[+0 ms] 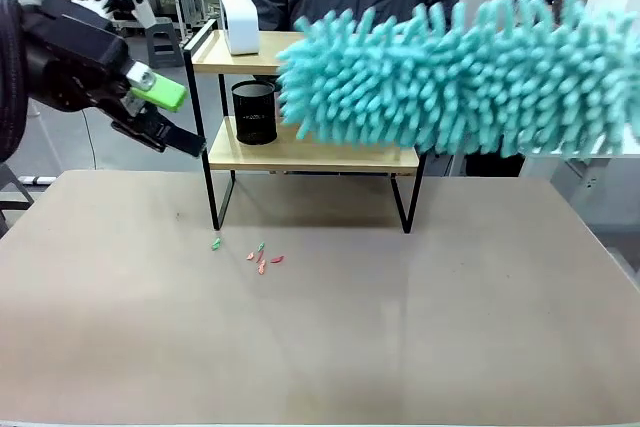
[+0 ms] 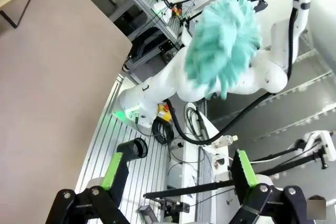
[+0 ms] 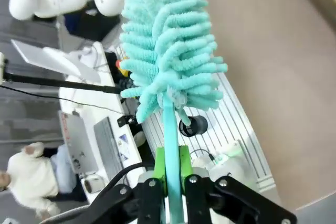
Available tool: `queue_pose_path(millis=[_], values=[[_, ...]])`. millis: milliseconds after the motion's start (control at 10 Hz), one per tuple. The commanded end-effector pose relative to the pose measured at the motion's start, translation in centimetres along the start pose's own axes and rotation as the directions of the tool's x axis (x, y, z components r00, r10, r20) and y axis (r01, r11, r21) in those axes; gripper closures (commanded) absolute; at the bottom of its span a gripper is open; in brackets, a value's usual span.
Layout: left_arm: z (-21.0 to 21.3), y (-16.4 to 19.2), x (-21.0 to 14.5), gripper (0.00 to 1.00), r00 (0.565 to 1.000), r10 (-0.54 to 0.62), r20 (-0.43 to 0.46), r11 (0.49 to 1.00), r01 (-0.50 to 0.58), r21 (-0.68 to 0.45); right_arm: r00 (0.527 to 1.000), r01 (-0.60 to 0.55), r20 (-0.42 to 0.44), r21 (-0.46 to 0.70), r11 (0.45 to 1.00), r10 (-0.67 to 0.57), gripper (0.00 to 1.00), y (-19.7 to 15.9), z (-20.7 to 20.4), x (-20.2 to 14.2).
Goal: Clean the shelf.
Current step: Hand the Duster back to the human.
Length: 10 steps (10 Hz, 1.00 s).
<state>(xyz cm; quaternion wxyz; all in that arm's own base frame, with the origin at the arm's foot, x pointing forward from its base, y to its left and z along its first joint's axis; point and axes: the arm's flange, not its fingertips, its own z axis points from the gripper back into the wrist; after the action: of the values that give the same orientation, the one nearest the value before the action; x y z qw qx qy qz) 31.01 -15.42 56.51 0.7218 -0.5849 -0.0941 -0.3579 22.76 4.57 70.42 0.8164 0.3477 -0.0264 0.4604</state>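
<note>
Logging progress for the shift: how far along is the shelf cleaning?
Done: right claw shut on the duster. In hand: duster raised in front of the shelf. To do: white object and black cup sit on its boards; scraps lie on the table.

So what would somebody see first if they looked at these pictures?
The big fluffy turquoise duster jumps out first, stretching across the top right and hiding part of the shelf. The right gripper is shut on its thin handle. After that, the little coloured scraps on the table in front of the shelf catch the eye.
</note>
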Motion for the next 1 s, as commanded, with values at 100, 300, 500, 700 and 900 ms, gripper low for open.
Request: queue_pose_path(millis=[100, 300, 500, 700, 900], values=[[-2.6, -0.4, 4.3, 0.0, 0.98, -0.188, -0.062, 0.982, 0.189, 0.011, 0.971, -0.106, -0.199, 0.138, 0.985, 0.132, 0.88, -1.8, 0.2, 6.5], [-5.3, 0.8, 6.4, 0.0, 0.966, -0.215, -0.144, 0.977, 0.214, -0.024, 0.928, -0.098, -0.329, 0.235, 0.967, 0.174, 0.88, -2.6, -1.7, 9.3], [-7.7, 1.8, 8.3, 0.0, 0.949, -0.244, -0.198, 0.969, 0.231, -0.086, 0.89, -0.08, -0.411, 0.29, 0.954, 0.199, 0.88, -3.7, -3.8, 11.3], [-9.3, 1.9, 9.3, 0.0, 0.935, -0.256, -0.245, 0.964, 0.229, -0.132, 0.886, -0.064, -0.422, 0.299, 0.952, 0.192, 0.88, -4.8, -5.1, 12.3], [-10.0, 1.6, 9.1, 0.0, 0.929, -0.251, -0.271, 0.958, 0.197, -0.209, 0.898, -0.037, -0.408, 0.299, 0.953, 0.163, 0.88, -6.0, -6.0, 12.5]])
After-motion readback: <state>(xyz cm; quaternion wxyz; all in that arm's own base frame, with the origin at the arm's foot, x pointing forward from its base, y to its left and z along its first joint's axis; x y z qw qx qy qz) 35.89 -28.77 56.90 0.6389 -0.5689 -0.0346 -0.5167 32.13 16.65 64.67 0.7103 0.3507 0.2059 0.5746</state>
